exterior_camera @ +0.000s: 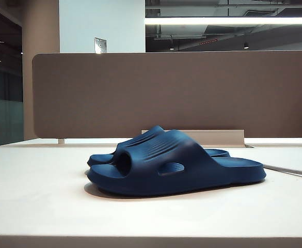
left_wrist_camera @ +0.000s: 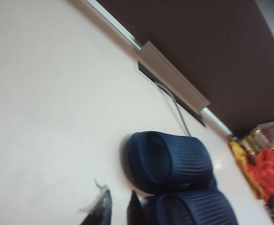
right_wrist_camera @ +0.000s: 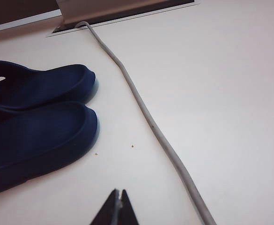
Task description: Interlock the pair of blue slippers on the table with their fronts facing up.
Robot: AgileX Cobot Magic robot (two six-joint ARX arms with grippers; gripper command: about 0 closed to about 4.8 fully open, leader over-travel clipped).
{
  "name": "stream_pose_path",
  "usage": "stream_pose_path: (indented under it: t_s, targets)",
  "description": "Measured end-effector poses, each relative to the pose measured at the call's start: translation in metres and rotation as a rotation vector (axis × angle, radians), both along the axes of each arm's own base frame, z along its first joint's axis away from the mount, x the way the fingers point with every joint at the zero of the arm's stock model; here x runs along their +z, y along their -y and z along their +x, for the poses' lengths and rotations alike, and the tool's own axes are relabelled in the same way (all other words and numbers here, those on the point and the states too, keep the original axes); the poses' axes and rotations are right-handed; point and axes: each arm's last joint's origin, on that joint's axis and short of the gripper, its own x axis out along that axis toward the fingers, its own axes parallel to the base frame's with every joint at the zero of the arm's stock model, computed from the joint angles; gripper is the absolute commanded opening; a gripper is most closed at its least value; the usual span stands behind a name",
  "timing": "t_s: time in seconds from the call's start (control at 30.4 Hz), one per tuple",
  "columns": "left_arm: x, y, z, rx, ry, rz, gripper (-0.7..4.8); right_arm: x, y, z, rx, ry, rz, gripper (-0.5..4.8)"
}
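- Exterior view: the pair of blue slippers (exterior_camera: 176, 163) sits on the white table (exterior_camera: 37, 196), side by side and touching, soles down, ribbed straps up. The nearer slipper hides most of the farther one. Their open toes point toward the left of this view, heels toward the right.
- Behind the slippers stands a brown-grey partition panel (exterior_camera: 192, 93), with a pale cable tray (exterior_camera: 218, 137) along its foot. A grey cable (exterior_camera: 290, 170) lies on the table just past the slippers' heels. Neither arm shows in this view.
- Left wrist view: the left gripper (left_wrist_camera: 118, 211) is over the table just beside the toe end of the slippers (left_wrist_camera: 174, 164), touching neither. Its dark fingertips (left_wrist_camera: 101, 211) stand a narrow gap apart (only slightly parted) and hold nothing.
- Beyond the slippers the cable (left_wrist_camera: 176, 110) runs up to the tray (left_wrist_camera: 174, 77) at the foot of the panel (left_wrist_camera: 211, 47). Off past the slippers' far side lies a blurred heap of colourful items (left_wrist_camera: 263, 171); what they are I cannot tell.
- Right wrist view: the right gripper (right_wrist_camera: 119, 208) is over bare table (right_wrist_camera: 230, 93) near the slippers' heels (right_wrist_camera: 38, 122), apart from them. Its fingertips are pressed together with nothing between them.
- The cable (right_wrist_camera: 146, 117) runs from the tray slot past the heels, passing between the slippers and the open table. A few small crumbs (right_wrist_camera: 133, 146) dot the surface beside the nearer heel.
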Motion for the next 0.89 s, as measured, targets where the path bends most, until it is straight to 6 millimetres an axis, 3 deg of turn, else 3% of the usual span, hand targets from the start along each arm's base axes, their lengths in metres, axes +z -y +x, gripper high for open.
stream_pose_path:
  t_s: [0.26, 0.59, 0.79, 0.89]
  targets:
    - [0.015, 0.005, -0.003, -0.197, 0.072, -0.051, 0.53, 0.001, -0.001, 0.0, 0.027, -0.007, 0.087, 0.0]
    - [0.078, 0.008, -0.011, -0.316, 0.155, -0.035, 0.52, 0.003, -0.006, -0.001, 0.148, -0.042, 0.26, 0.0]
    - [0.104, 0.011, 0.002, -0.445, 0.061, -0.038, 0.53, 0.003, -0.007, -0.002, 0.191, -0.053, 0.288, 0.0]
    - [0.112, 0.012, 0.021, -0.468, -0.009, -0.03, 0.6, 0.003, -0.007, -0.002, 0.192, -0.053, 0.289, 0.0]
